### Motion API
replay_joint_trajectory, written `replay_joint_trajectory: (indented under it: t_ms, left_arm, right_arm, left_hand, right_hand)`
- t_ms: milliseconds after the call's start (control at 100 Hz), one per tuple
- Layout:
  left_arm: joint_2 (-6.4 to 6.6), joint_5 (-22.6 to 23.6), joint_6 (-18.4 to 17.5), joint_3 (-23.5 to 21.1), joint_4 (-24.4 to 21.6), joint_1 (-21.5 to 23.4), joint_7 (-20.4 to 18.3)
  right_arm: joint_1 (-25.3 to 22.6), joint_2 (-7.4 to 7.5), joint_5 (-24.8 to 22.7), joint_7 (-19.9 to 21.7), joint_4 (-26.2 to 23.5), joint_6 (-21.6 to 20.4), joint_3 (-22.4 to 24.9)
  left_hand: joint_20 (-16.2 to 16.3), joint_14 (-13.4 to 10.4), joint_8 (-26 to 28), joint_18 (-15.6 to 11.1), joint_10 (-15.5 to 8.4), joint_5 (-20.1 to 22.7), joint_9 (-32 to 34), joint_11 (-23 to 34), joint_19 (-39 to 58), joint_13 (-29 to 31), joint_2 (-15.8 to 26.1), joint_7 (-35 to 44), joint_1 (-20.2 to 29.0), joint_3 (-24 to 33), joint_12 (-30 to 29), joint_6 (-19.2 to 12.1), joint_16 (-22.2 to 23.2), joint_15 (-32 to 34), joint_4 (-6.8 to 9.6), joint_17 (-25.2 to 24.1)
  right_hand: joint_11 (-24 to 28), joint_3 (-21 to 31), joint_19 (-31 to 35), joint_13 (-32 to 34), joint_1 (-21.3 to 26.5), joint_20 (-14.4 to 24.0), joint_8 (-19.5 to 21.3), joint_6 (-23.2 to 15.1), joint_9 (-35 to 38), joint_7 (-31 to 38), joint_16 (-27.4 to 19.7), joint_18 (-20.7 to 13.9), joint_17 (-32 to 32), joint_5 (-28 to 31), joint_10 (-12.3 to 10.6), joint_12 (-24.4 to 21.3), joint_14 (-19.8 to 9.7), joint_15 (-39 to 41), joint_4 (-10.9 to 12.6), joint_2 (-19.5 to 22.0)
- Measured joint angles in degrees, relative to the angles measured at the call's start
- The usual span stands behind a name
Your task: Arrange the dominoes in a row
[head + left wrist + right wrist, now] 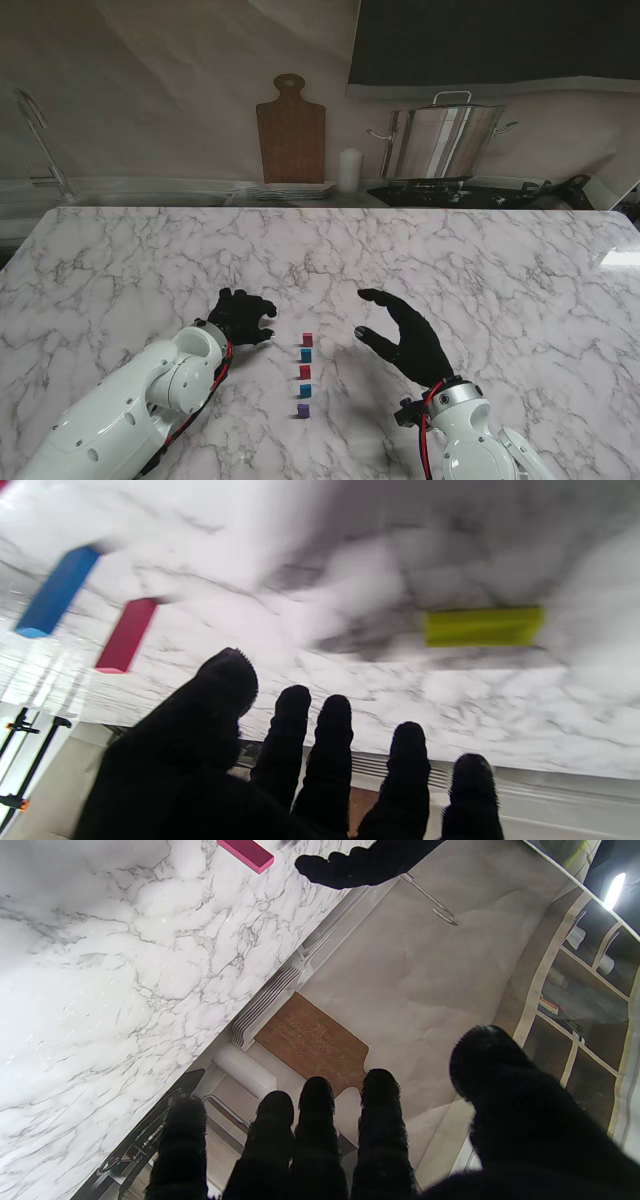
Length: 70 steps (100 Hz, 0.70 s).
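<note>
Two hands empty: left hand (243,315) fingers loosely curled; right hand (405,335) spread wide; five dominoes (304,374) lined up between.

Bright, even light; glare on table (618,258) far right; left wrist view motion-blurred.

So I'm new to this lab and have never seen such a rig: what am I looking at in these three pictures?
A two-armed robot with black five-fingered hands works at a marble table. The wide picture looks down from its stand; the other two come from cameras on each wrist, looking along the fingers, so they appear upside down. Between the left hand and right hand stands a short row of small coloured dominoes, red, blue and purple. The left wrist view also shows a yellow domino lying flat. Both hands are open and hold nothing. At the back are a cutting board and a steel pot.
</note>
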Motion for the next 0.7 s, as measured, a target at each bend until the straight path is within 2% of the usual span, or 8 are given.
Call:
replay_joint_trajectory:
  t_ms: [100,220,450,570,700]
  left_arm:
    - [0.21,1.59,-0.39,-2.45,0.00,1.04,0.48]
    - [0.63,6.20,-1.27,-5.00,0.16,2.01,0.50]
    - [1.58,9.09,-1.88,-7.20,1.63,2.32,0.26]
    - [1.94,9.65,-2.30,-6.98,3.33,1.78,0.48]
    - [2.28,10.77,-3.35,-5.90,5.60,0.73,1.60]
  right_arm:
    - [0.00,0.00,0.01,0.03,-0.01,0.00,0.00]
    - [0.00,0.00,0.03,0.07,-0.02,0.00,-0.02]
    - [0.01,0.00,0.07,0.07,-0.03,0.07,-0.02]
    - [0.01,0.00,0.07,0.08,-0.03,0.07,0.00]
    - [0.01,0.00,0.06,0.12,-0.05,0.10,0.03]
  left_hand:
    - [0.00,0.06,-0.11,-0.03,0.15,-0.53,-0.63,-0.08,-0.35,0.00,1.36,-0.73,-0.20,-2.60,-0.03,-0.55,-0.56,-0.62,0.45,0.00]
    - [0.01,0.56,-0.11,-0.03,0.24,-0.53,-0.64,-0.08,-0.44,0.00,1.39,-0.74,-0.20,-3.34,-0.04,-1.46,-0.58,-0.66,0.60,0.00]
    - [0.01,0.58,-0.12,-0.04,0.25,-0.53,-1.76,-0.22,-0.44,0.00,1.40,-0.74,0.19,-3.40,-0.06,-4.28,-1.08,-0.68,0.61,-0.01]
    - [-0.01,0.58,-0.84,-0.06,0.25,-1.74,-3.21,-0.67,-0.44,0.00,1.24,-1.08,0.21,0.59,-0.22,-5.96,-1.11,-0.92,0.62,-0.01]
    - [-0.91,0.58,-1.44,-0.08,0.25,-2.33,-5.08,-1.07,-0.44,0.00,-0.91,-1.74,0.19,3.50,-0.68,-7.19,-1.13,-0.92,0.62,0.03]
  right_hand:
    - [0.00,0.00,0.00,0.00,0.00,0.00,0.00,0.00,0.00,0.00,0.00,0.00,0.00,0.00,0.00,0.00,0.00,0.00,0.00,0.00]
    - [0.00,0.00,0.00,0.00,0.00,0.00,0.00,0.00,0.00,0.00,0.00,0.00,0.00,0.00,0.00,0.00,0.00,0.00,0.00,0.00]
    - [0.00,0.00,0.00,0.00,0.00,0.00,0.00,0.00,0.00,0.00,0.00,0.00,0.00,0.00,0.00,0.00,0.00,0.00,0.00,0.00]
    - [0.00,0.00,0.00,0.00,0.00,0.00,0.00,0.00,0.00,0.00,0.00,0.00,0.00,0.00,0.00,0.00,0.00,0.00,0.00,0.00]
    - [0.00,0.00,0.00,0.00,0.00,0.00,0.00,0.00,0.00,0.00,0.00,0.00,0.00,0.00,0.00,0.00,0.00,0.00,0.00,0.00]
